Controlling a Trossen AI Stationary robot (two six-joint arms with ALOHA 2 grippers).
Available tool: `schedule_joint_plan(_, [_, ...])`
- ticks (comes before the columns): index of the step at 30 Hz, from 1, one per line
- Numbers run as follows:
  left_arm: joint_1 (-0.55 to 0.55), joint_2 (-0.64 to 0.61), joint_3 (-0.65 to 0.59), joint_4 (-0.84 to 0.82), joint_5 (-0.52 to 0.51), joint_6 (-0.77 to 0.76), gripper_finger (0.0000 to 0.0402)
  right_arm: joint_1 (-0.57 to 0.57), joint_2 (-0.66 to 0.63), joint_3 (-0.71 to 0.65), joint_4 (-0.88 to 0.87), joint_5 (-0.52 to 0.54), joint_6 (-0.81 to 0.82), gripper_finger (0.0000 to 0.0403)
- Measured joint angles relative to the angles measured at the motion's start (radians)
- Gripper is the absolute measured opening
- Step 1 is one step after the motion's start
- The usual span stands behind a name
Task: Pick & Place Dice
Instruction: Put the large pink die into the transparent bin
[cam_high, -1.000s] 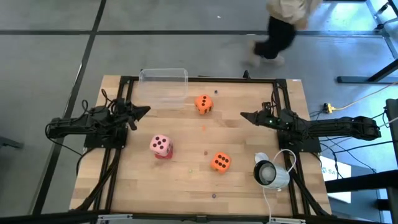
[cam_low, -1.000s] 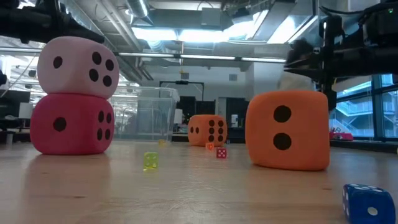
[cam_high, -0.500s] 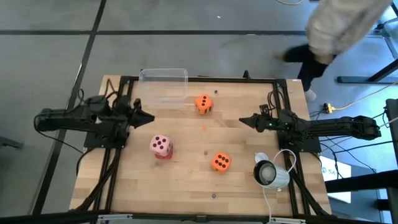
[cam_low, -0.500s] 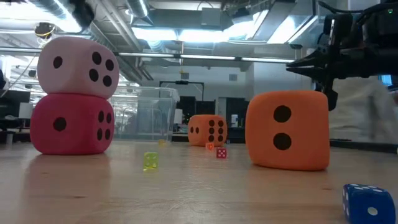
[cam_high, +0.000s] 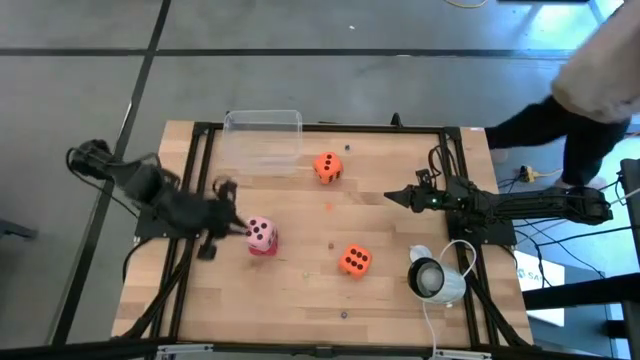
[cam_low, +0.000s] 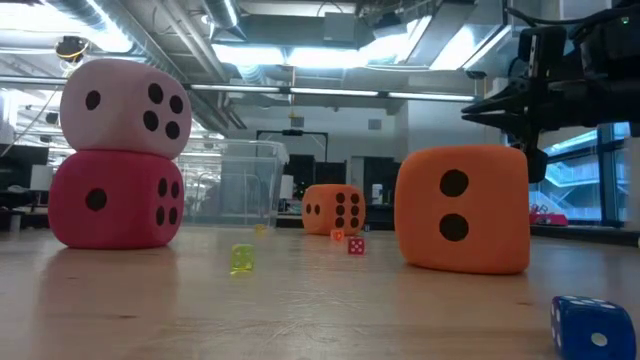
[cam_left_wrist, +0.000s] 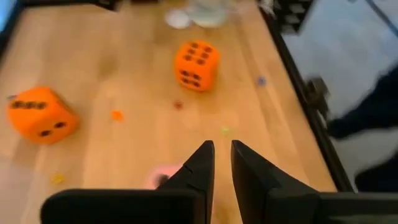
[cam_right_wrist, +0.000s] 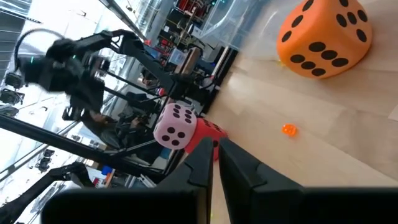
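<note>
left tool beside the stacked dice, right tool idle over the desk

the left tool (cam_high: 237, 231) is seen in the high view just beside the pale pink die (cam_high: 261, 233), on its left side; whether it touches the die cannot be told. in the left wrist view its fingers (cam_left_wrist: 200, 165) are nearly closed, with only a narrow gap between them, and nothing is held. the right tool (cam_high: 392, 197) is held above the right half of the desk (cam_high: 400, 290), pointing toward the middle, its fingers (cam_right_wrist: 202, 163) almost together and empty.

a clear plastic bin (cam_high: 263, 136) stands at the far edge of the desk, left of centre. nothing can be made out inside it.

the pale pink die is stacked squarely on the red die (cam_low: 112, 200), both upright, on the left half of the desk. one orange die (cam_high: 327, 166) lies near the far edge, just right of the bin and apart from it. the other orange die (cam_high: 354, 261) lies nearer the front, right of the stack and well apart from it. being cubes, the dice show no long axis.

a few tiny dice are scattered on the desk, among them a yellow-green one (cam_low: 242, 259) and a blue one (cam_low: 594, 327). a white round device (cam_high: 433, 277) with a cable sits at the right front. a person (cam_high: 590, 80) is seen beyond the desk's far right corner.
</note>
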Motion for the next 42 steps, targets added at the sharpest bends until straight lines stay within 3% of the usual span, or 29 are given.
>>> schedule_joint_plan(5, [-0.125, 0.085, 0.007, -0.062, -0.09, -0.129, 0.0043, 0.0, 0.0, 0.0, -0.007, 0.021, -0.021, 0.0027])
schedule_joint_plan(11, [-0.137, 0.168, 0.007, -0.066, -0.025, -0.247, 0.0095, 0.0, 0.0, 0.0, -0.011, 0.032, -0.05, 0.0027])
schedule_joint_plan(20, [-0.137, 0.228, 0.008, -0.067, -0.048, -0.159, 0.0207, 0.0, 0.0, 0.0, -0.035, 0.025, -0.05, 0.0027])
schedule_joint_plan(25, [-0.108, 0.243, 0.008, -0.07, -0.07, -0.137, 0.0246, 0.0, 0.0, 0.0, -0.05, 0.025, -0.051, 0.0027])
schedule_joint_plan(36, [-0.022, 0.241, 0.004, -0.127, -0.074, -0.124, 0.0265, 0.0, 0.0, 0.0, -0.051, -0.001, -0.057, 0.0027])
schedule_joint_plan(42, [-0.009, 0.241, 0.003, -0.188, -0.152, -0.11, 0.0265, 0.0, 0.0, 0.0, -0.051, -0.001, -0.099, 0.0027])
